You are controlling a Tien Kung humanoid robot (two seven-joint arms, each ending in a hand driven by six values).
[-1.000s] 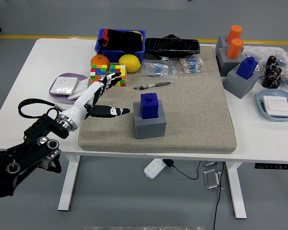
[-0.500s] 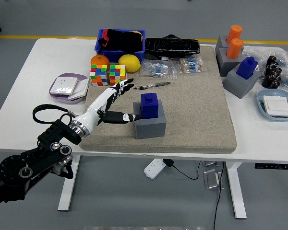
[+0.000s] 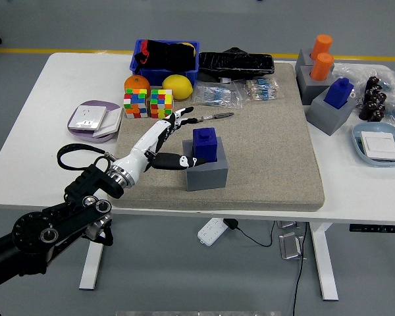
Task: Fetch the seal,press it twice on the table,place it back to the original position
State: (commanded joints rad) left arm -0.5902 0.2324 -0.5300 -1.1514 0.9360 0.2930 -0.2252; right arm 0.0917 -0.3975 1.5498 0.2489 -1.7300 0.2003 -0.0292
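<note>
The left hand (image 3: 166, 141) has advanced right across the mat (image 3: 263, 145), its thumb now reaching the grey holder (image 3: 207, 175). Head view: fingers spread, gripping nothing; the blue seal (image 3: 205, 144) sits upright in that holder, just beside the fingertips.

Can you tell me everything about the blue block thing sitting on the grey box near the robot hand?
The blue seal is a chunky, boxy block of deep blue, plastic by its look, with a small knob on top. It stands upright in a grey holder on the beige mat, towards the front left. The left robot hand is open beside it on its left, fingers spread, its thumb tip at the front of the seal's base. It has not grasped the seal yet.
</note>
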